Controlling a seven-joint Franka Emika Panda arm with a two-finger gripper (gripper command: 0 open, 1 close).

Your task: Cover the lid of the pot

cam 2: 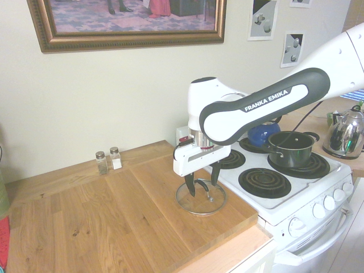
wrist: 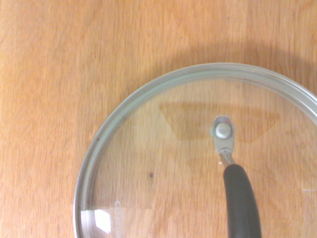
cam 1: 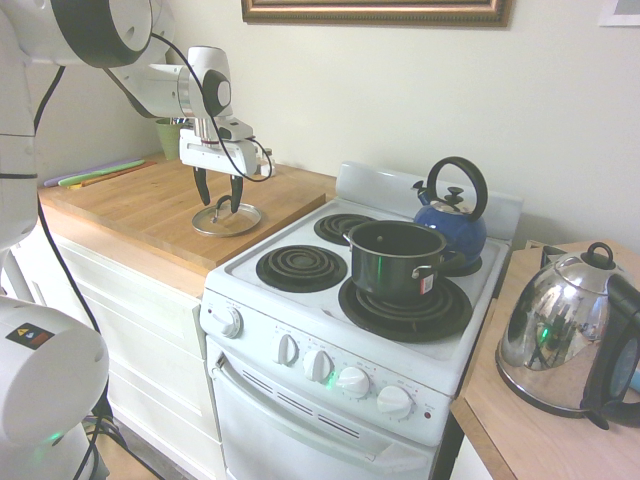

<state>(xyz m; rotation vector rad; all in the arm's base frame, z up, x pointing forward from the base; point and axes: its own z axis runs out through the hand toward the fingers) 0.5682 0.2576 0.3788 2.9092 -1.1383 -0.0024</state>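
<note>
While the pot sat uncovered on the stove, well apart from the fingers, the lid lay on the tabletop directly beneath them, spread wide and empty, so grasping, carrying and covering all remained.

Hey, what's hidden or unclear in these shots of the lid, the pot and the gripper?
- Lid: wrist view cuts off its right and bottom edges and the end of the dark handle.
- Gripper: whether its open fingertips touch the lid's handle is unclear in both exterior views; they overlap it.
- Pot: label too small to read in the first exterior view; its inside is dark there.
- Pot in the second exterior view: partly behind a thin cable.
</note>
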